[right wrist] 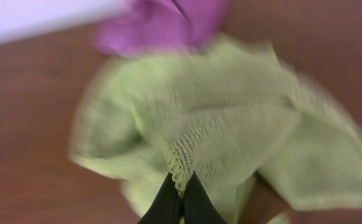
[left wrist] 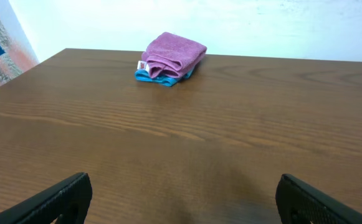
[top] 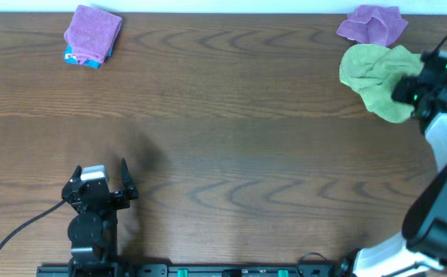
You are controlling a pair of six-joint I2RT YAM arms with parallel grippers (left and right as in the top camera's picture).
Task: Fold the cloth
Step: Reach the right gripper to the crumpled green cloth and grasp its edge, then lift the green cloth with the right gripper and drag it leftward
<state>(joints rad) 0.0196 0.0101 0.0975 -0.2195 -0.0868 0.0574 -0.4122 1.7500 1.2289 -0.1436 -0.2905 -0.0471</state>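
My right jaws are pinched shut on a raised fold of the cloth (right wrist: 218, 137), a lime-green towel lying crumpled near the far right corner of the tabletop (top: 223, 131). Its stitched hem comes up from right between my tips. Just beyond it sits a crumpled purple cloth (top: 373, 23); I cannot tell whether the two touch. My left jaws stand wide open at the near left of the tabletop, holding nothing. Well ahead of them, by the far left edge, a folded purple cloth (left wrist: 171, 56) rests on top of a blue cloth (left wrist: 149, 76).
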